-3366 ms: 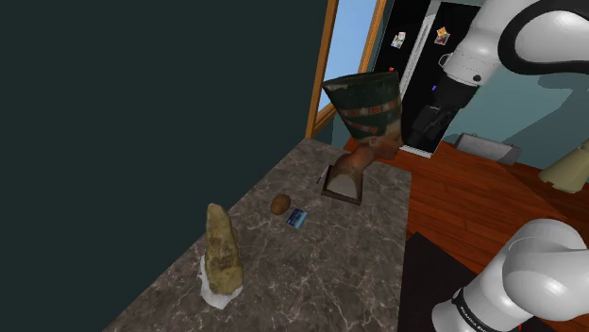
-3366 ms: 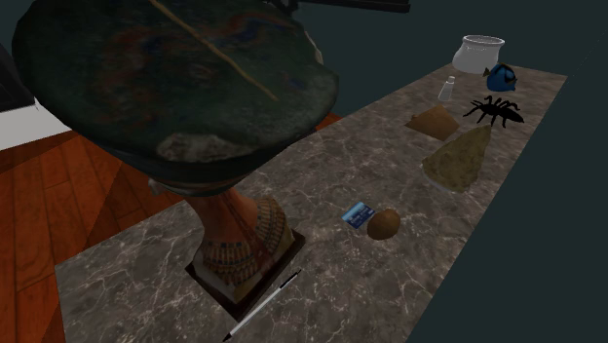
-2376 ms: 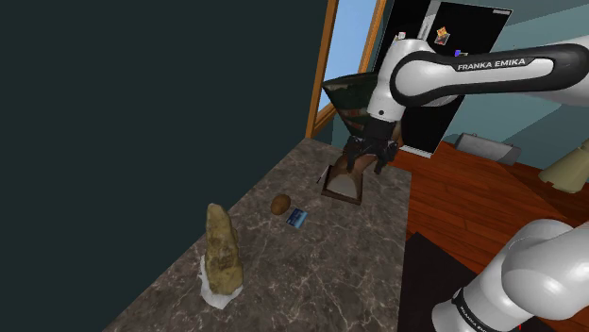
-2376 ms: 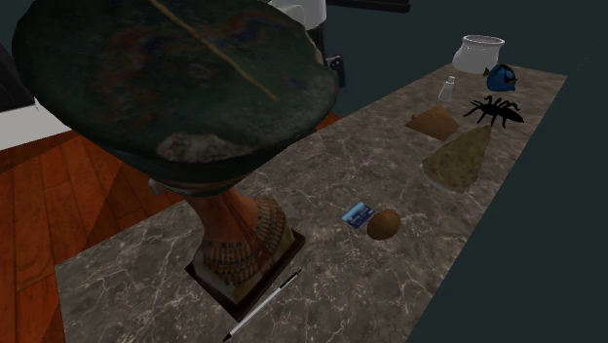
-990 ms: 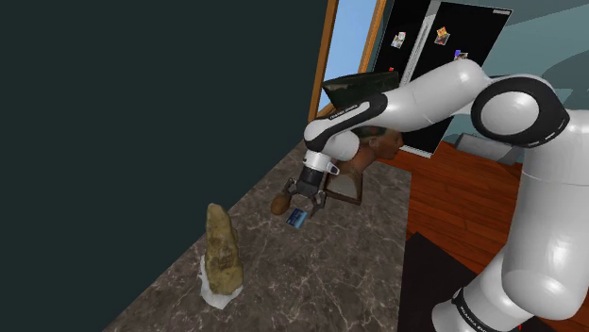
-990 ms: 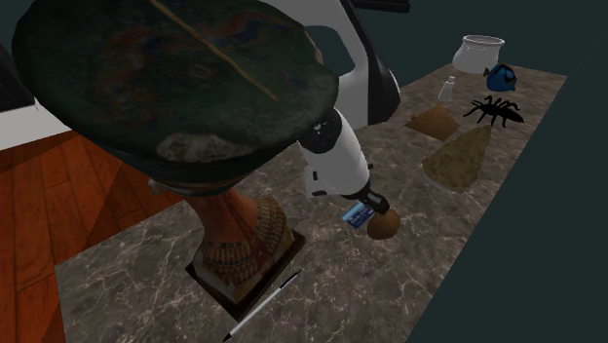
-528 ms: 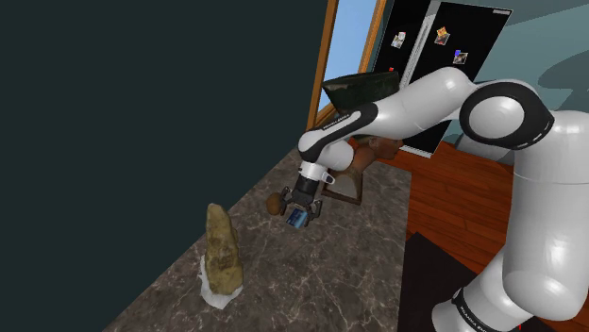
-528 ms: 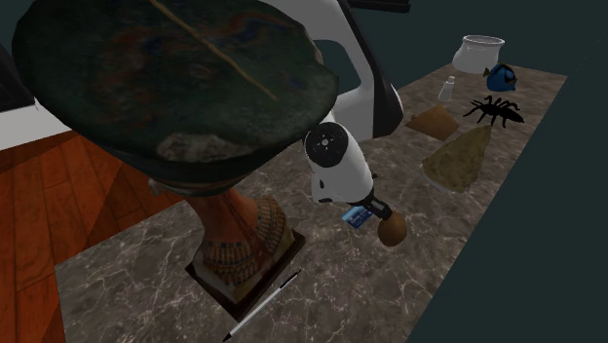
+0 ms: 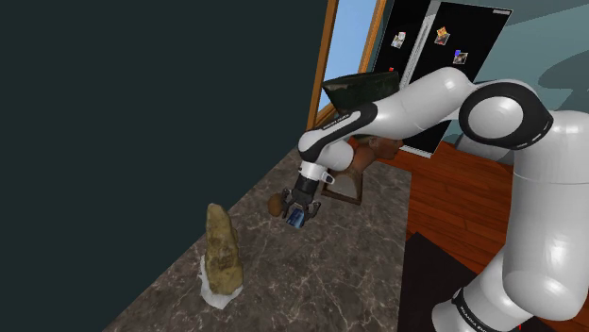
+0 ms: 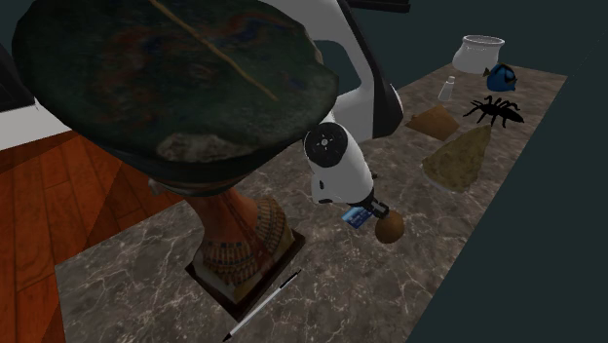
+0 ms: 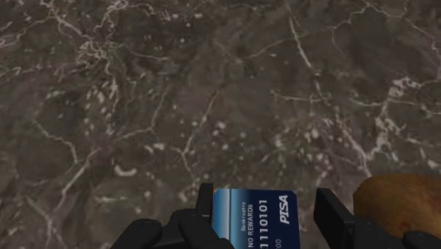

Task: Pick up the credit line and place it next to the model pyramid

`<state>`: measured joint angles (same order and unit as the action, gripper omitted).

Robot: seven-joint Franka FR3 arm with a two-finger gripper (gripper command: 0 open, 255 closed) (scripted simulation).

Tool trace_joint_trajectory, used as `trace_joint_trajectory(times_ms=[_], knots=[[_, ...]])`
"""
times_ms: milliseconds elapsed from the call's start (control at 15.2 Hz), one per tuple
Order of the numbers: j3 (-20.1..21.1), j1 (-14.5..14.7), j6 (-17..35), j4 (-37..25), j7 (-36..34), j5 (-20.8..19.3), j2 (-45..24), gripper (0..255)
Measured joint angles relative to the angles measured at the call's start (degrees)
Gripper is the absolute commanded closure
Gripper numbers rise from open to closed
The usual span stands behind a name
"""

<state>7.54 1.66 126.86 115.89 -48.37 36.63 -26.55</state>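
against half a second ago i find almost no change: the arm pose matches, and the claw [image 11: 267, 205] is still low over the marble counter [image 11: 177, 106]. it is part open, holding nothing. one finger touches the card [image 11: 254, 216] at its edge, the other stands clear of it. the card sits between them — blue fading to white, printed "pisa" and "no rewards". a brown lump [image 11: 399, 201] sits just outside the clear finger.

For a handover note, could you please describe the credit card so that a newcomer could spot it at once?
On the dark marble counter, look between the big bust and the tan pointed rock. There, between the arm's open black jaws, is the credit card, beside a brown rounded lump. It alone is flat, blue and printed with white digits.
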Motion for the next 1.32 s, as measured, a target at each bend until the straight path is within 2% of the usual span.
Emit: trace_joint_trajectory(times_ms=[660, 1320], knots=[[0.17, 0.2, -0.23, 0.28, -0.21, -0.02, 0.09, 255], [-0.17, 0.06, -4.94, 0.64, -3.21, -1.35, 5.59, 255]])
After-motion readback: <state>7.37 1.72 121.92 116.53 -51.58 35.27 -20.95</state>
